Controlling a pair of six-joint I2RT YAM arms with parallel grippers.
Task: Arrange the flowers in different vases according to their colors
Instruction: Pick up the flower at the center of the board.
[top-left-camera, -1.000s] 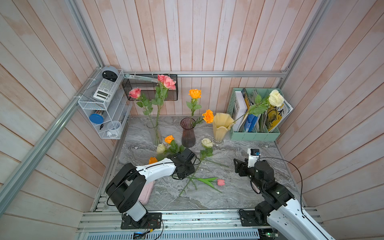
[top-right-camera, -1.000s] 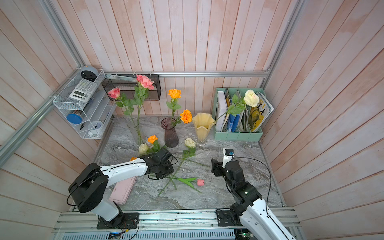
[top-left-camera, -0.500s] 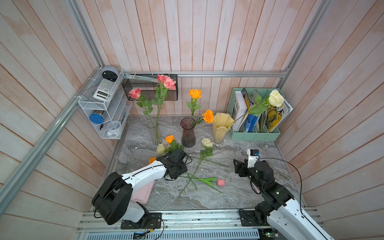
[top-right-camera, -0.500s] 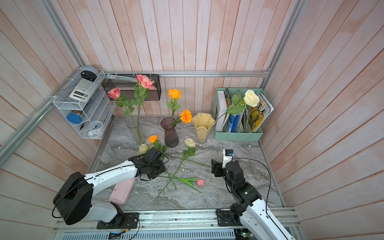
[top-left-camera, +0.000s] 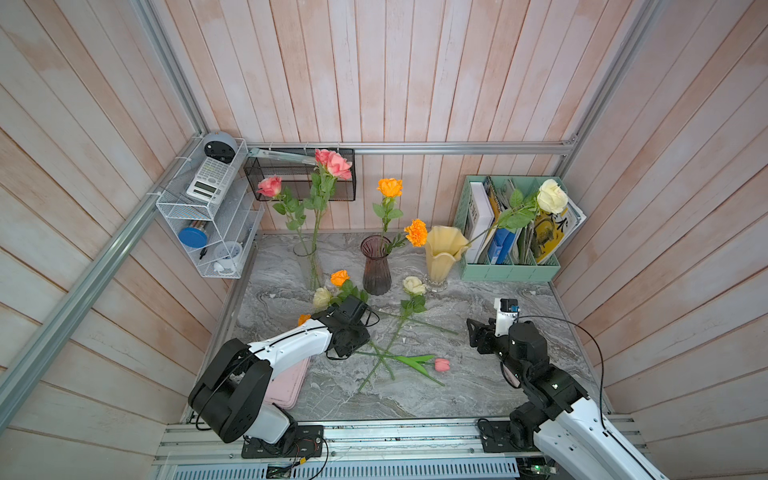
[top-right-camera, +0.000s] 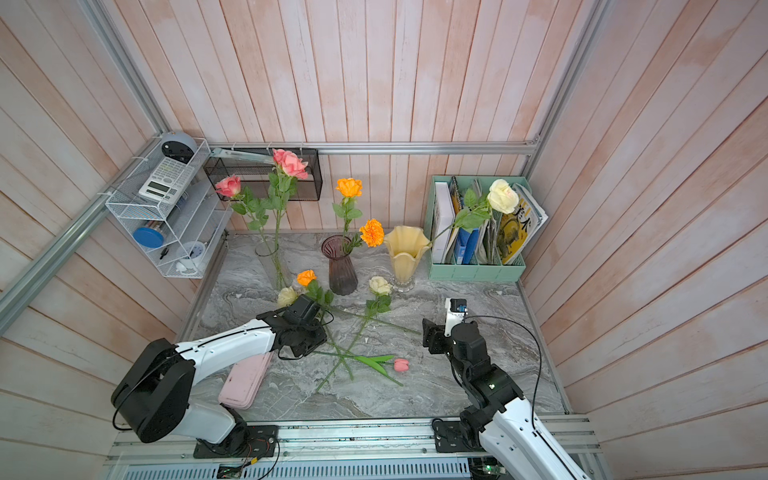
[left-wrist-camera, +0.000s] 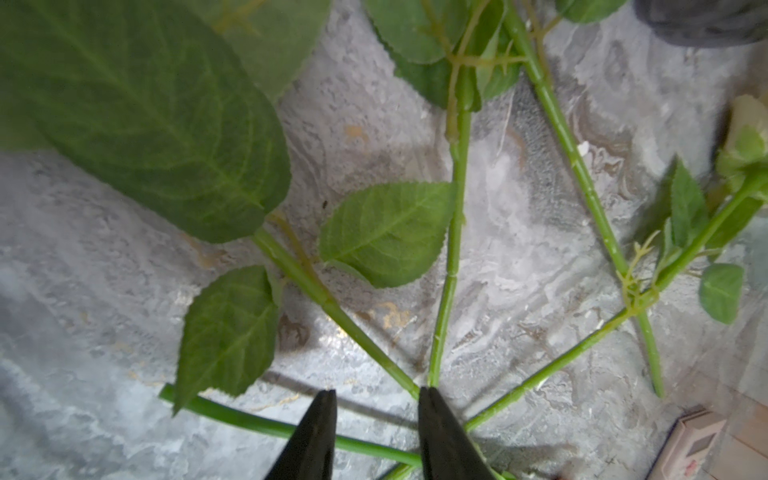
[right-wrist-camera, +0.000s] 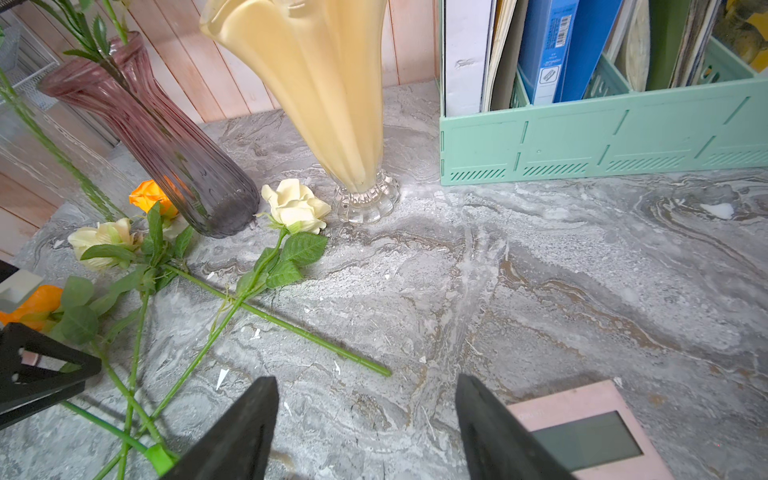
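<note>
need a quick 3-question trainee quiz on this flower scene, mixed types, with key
1. How many flowers stand in the purple vase?
2. True or false: the yellow vase holds a cream rose.
3. The pink roses stand in: A) clear vase; B) purple vase; C) yellow vase.
Key: 1. two; 2. true; 3. A.
</note>
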